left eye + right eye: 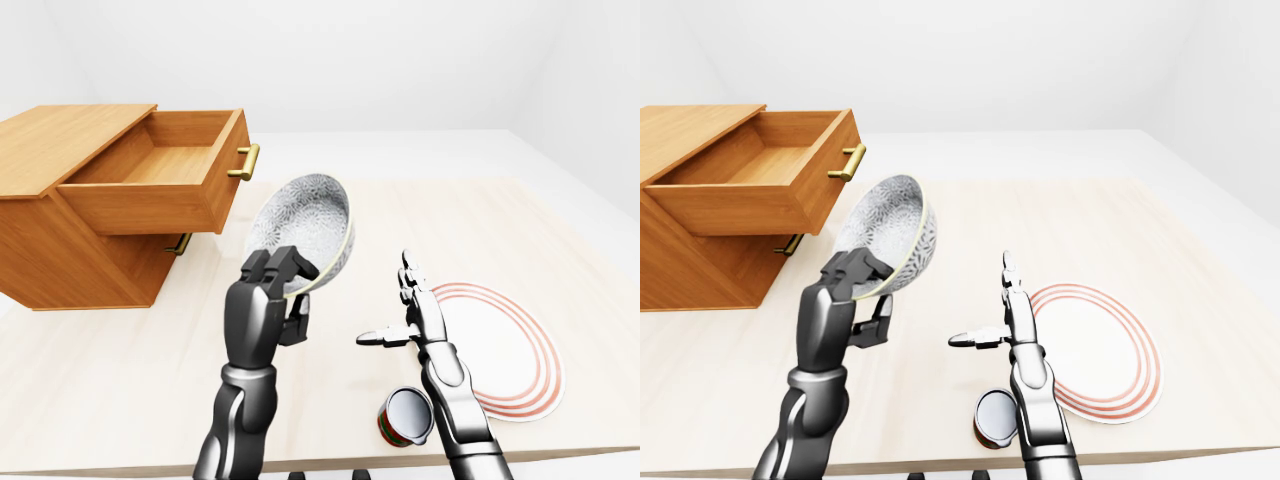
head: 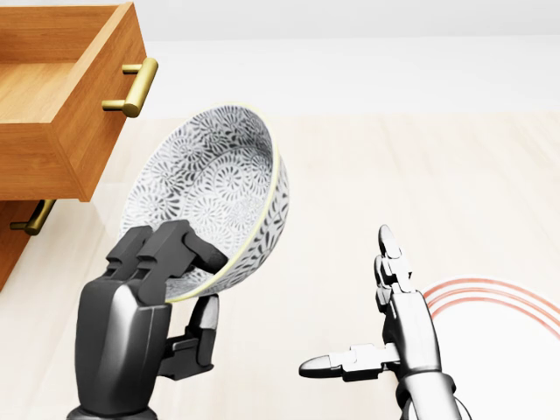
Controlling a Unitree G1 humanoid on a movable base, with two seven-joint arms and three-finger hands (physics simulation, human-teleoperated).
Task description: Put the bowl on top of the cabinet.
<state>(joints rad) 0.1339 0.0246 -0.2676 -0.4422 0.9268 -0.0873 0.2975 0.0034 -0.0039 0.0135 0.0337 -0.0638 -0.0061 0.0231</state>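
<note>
A grey-patterned bowl (image 1: 305,228) with a pale rim is held up in the air, tilted on its side, by my left hand (image 1: 278,290), whose fingers are shut on its lower rim. The wooden cabinet (image 1: 70,215) stands at the left of the left-eye view with its top drawer (image 1: 160,175) pulled out; the bowl hangs just right of that drawer's brass handle (image 1: 246,162). My right hand (image 1: 398,315) is to the right of the bowl, open, fingers spread, holding nothing, above the table.
A white plate with red rings (image 1: 500,345) lies on the light wooden table (image 1: 100,370) at the right. A small red and green can (image 1: 405,416) lies near the table's bottom edge by my right forearm. A second brass handle (image 1: 180,244) shows under the open drawer.
</note>
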